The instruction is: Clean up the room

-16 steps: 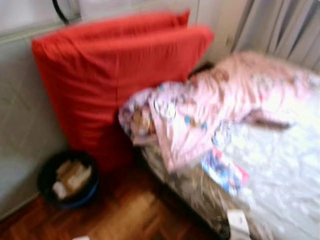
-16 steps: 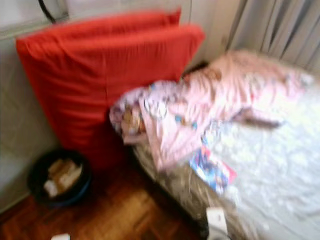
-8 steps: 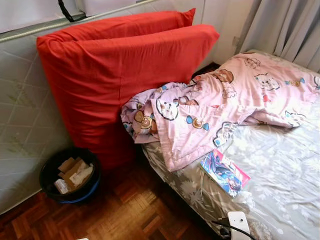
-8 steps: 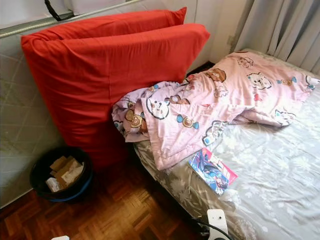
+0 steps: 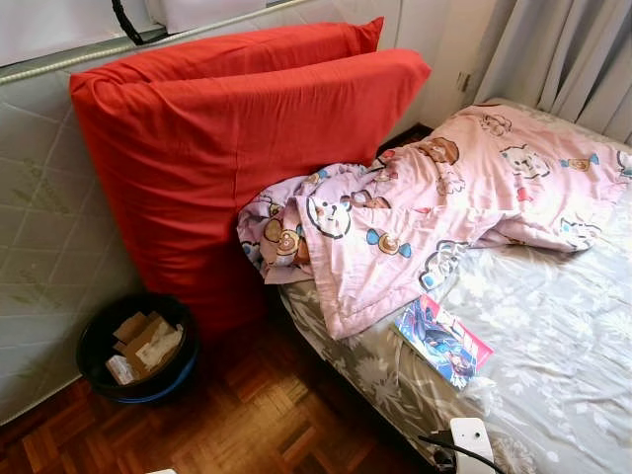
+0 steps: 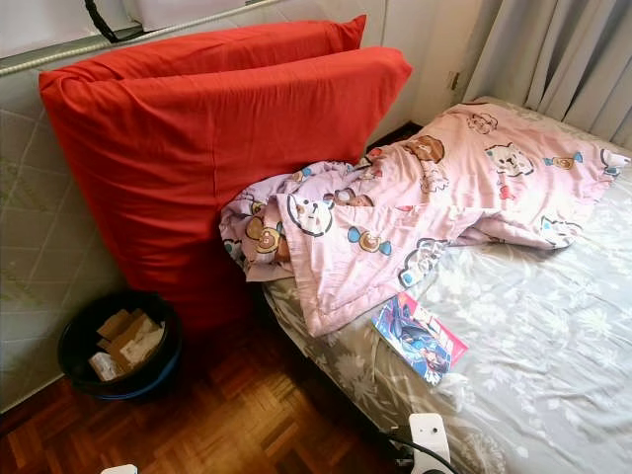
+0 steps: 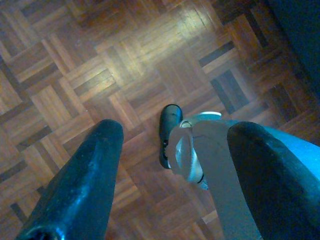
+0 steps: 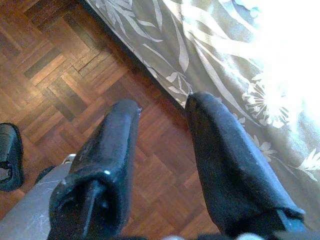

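I am at the looking step: both arms hang over the floor beside the bed point(image 5: 553, 346), left pincer point(image 7: 170, 150) and right pincer point(image 8: 162, 150) wide and empty. Next I think I must reach to the magazine point(image 5: 443, 340) near the bed's edge, just below the pink blanket point(image 5: 425, 217).

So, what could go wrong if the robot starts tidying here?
The book lies close to the bed's edge, so tugging the crumpled pink blanket might slide it onto the floor. The robot's right gripper and its cable hang at the bed's edge and could snag on it. The bin stands near the walking path and could be kicked.
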Motion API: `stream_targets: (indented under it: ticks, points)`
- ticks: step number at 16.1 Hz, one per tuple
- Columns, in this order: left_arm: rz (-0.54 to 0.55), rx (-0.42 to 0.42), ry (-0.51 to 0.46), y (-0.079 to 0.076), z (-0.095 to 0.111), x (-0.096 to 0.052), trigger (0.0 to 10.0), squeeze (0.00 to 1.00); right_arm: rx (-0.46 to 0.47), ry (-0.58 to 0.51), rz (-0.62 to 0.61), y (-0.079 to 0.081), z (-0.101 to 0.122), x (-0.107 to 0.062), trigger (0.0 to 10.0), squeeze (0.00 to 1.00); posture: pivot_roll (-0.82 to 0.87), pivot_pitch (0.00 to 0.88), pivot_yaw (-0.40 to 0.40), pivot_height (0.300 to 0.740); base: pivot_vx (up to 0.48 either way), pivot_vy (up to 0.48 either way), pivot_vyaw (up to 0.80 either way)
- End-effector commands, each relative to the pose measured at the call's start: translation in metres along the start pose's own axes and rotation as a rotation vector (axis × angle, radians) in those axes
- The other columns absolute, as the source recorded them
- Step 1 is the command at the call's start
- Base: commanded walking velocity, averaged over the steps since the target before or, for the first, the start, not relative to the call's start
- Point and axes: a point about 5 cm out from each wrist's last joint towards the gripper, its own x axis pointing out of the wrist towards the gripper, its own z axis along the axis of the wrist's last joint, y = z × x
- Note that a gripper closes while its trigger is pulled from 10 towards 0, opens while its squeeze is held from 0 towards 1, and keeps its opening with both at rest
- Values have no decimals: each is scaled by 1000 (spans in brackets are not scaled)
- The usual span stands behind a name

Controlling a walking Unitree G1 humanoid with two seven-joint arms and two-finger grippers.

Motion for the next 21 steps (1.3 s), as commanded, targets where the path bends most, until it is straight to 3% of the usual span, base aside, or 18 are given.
stream_targets:
  ticks: [1,21]
  points:
    - [70,88,17,-10,49,20,10000,0,225,2,44,-9,24,5,10000,0,-5,0,6,740,0,0,0]
    - [66,92,25,-11,48,20,10000,0,199,10,33,-11,23,5,10000,0,-11,0,3,740,0,0,0]
